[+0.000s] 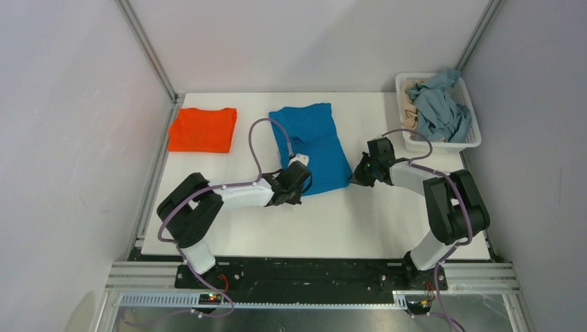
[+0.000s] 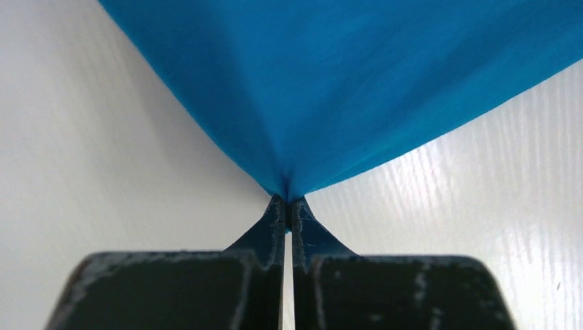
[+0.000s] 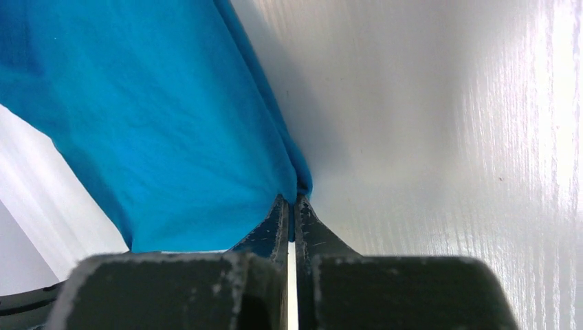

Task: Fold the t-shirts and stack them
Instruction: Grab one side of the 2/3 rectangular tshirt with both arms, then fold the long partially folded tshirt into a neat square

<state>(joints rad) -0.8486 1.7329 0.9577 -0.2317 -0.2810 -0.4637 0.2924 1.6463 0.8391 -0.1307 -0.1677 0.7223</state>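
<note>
A blue t-shirt (image 1: 313, 142) lies lengthwise in the middle of the white table, folded into a long strip. My left gripper (image 1: 302, 188) is shut on its near left corner; the left wrist view shows the blue cloth (image 2: 344, 89) pinched between the fingertips (image 2: 288, 201). My right gripper (image 1: 354, 178) is shut on its near right corner; the right wrist view shows the cloth (image 3: 151, 130) pinched at the tips (image 3: 289, 199). A folded orange t-shirt (image 1: 203, 129) lies flat at the far left.
A white basket (image 1: 473, 138) at the far right holds crumpled grey-blue (image 1: 437, 111) and beige shirts. The table (image 1: 346, 221) is walled by white panels on the left, back and right.
</note>
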